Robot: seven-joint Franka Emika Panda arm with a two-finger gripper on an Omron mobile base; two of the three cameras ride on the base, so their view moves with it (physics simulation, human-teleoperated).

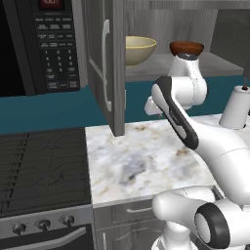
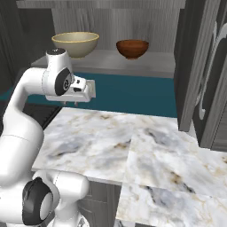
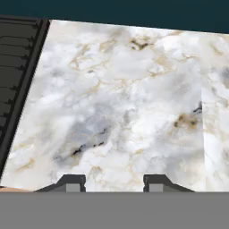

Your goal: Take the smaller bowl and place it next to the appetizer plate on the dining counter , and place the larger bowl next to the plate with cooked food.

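Note:
The smaller bowl (image 1: pixel 186 48) (image 2: pixel 132 48), glossy reddish-brown, stands on the open cabinet's shelf. To its left on the same shelf is the larger bowl (image 1: pixel 139 48) (image 2: pixel 76 43), wide and pale yellow-beige. My gripper (image 2: pixel 70 103) (image 1: pixel 148 110) (image 3: pixel 114 181) hangs below the shelf and in front of it, pointing down at the marbled worktop (image 3: pixel 125 103). It is open, with nothing between its fingertips, and well apart from both bowls. The appetizer plate, the plate with cooked food and the dining counter are out of view.
The cabinet's grey door (image 1: pixel 105 68) (image 2: pixel 204 75) stands swung open over the worktop. A black microwave (image 1: pixel 44 44) hangs above the stove (image 1: pixel 44 166) (image 3: pixel 18 67) on the left. A white upright holder (image 1: pixel 238 107) stands at the worktop's right end.

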